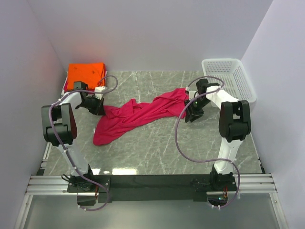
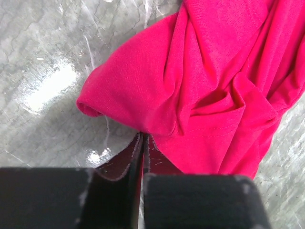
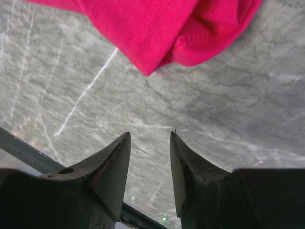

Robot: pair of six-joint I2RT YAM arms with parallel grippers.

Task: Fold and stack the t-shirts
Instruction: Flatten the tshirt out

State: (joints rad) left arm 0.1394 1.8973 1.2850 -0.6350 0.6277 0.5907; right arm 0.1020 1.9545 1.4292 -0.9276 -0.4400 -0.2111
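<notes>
A crimson-pink t-shirt [image 1: 138,114] lies crumpled in a long band across the middle of the marble table [image 1: 157,152]. My left gripper [image 1: 98,109] is at its left end. In the left wrist view the left gripper [image 2: 144,136] has its jaws pressed together on the edge of the shirt [image 2: 214,71]. My right gripper [image 1: 192,116] hovers at the shirt's right end. Seen from the right wrist, the right gripper [image 3: 150,136] is open and holds nothing; a hemmed corner of the shirt [image 3: 157,28] lies just ahead of its tips. A folded orange t-shirt [image 1: 86,74] rests at the back left.
A white mesh basket [image 1: 240,90] stands at the back right, close behind the right arm. Walls close in the table on the left, back and right. A metal rail [image 1: 152,183] with both arm bases runs along the near edge.
</notes>
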